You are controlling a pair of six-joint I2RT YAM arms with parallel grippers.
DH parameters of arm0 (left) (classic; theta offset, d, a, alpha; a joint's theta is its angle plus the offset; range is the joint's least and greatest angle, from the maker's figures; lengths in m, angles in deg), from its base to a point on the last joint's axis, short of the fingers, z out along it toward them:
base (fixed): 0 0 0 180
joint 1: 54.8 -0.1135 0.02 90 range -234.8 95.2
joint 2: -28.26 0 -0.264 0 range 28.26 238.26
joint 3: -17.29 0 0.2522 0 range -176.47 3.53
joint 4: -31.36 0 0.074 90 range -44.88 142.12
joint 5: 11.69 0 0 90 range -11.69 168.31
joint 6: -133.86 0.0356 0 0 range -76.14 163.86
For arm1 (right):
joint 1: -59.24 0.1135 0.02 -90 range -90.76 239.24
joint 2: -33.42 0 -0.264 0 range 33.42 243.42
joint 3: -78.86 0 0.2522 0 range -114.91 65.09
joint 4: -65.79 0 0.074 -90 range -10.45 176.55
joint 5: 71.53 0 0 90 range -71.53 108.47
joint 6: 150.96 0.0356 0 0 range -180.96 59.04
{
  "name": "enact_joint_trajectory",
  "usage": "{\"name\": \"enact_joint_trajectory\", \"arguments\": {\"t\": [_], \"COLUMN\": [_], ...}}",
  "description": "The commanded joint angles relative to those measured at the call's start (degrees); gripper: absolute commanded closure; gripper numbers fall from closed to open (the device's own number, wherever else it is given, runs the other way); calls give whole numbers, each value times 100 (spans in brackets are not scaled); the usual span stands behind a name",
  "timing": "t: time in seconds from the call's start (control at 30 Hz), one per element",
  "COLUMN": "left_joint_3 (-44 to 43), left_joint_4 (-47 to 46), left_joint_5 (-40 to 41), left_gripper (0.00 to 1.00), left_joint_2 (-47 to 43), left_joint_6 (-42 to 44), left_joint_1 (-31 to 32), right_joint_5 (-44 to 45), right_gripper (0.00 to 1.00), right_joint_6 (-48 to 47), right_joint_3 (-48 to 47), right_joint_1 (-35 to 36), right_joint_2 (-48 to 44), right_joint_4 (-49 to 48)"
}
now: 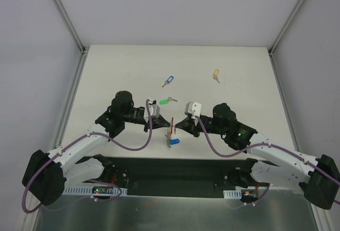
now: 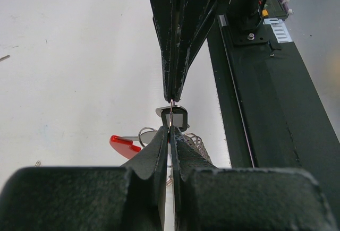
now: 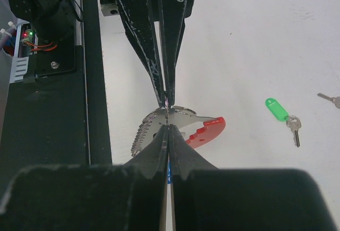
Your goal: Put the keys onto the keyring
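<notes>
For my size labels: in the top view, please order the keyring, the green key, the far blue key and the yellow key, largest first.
1. keyring, clearly the largest.
2. green key, slightly longer than the other two.
3. far blue key and yellow key: too alike to rank.

The keyring (image 1: 171, 129) stands upright over the near part of the worktop (image 1: 122, 77). It is pinched from both sides by the closed left claw (image 2: 171, 135) and right claw (image 3: 168, 133), whose tips nearly meet. Its glossy red half (image 3: 210, 127) curves one way and its grey ribbed half (image 3: 144, 131) the other. A blue key (image 1: 174, 141) sits at its lower end; whether it is threaded on cannot be told. Three keys lie flat and apart: the green key (image 1: 165, 101) just beyond the ring, a second blue key (image 1: 169, 80) farther back, and the yellow key (image 1: 216, 74) off to that one's right.
</notes>
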Motion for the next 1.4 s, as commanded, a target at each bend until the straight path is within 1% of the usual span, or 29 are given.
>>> {"name": "enact_joint_trajectory", "arguments": {"t": [0.0,0.67,0.9,1.0,1.03,1.13,1.2,1.33,1.37], "left_joint_3": [-256,-283,-274,-265,-256,-239,-239,-291,-300], "left_joint_4": [-104,-104,-104,-104,-113,-113,-87,106,177], "left_joint_5": [-259,-338,-259,-189,-145,57,285,1092,1225], "left_gripper": [100,100,100,100,100,100,100,100,100], "left_joint_2": [30,83,48,30,13,-5,-31,-110,-171], "left_joint_6": [22,-31,-48,-48,-48,-57,-83,-66,-40], "left_joint_1": [32,67,76,76,76,76,76,76,76], "right_joint_5": [-149,-325,-228,-123,52,395,710,1405,1590], "right_gripper": [99,99,99,99,99,99,99,99,99], "right_joint_6": [36,212,238,238,238,194,177,395,501], "right_joint_3": [-129,-199,-199,-191,-173,-190,-321,-498,-533], "right_joint_1": [2,37,99,99,99,99,82,29,3], "right_joint_2": [-36,298,298,237,176,18,-62,-142,-72], "right_joint_4": [-419,-752,-753,-639,-604,-253,335,1320,1765]}}
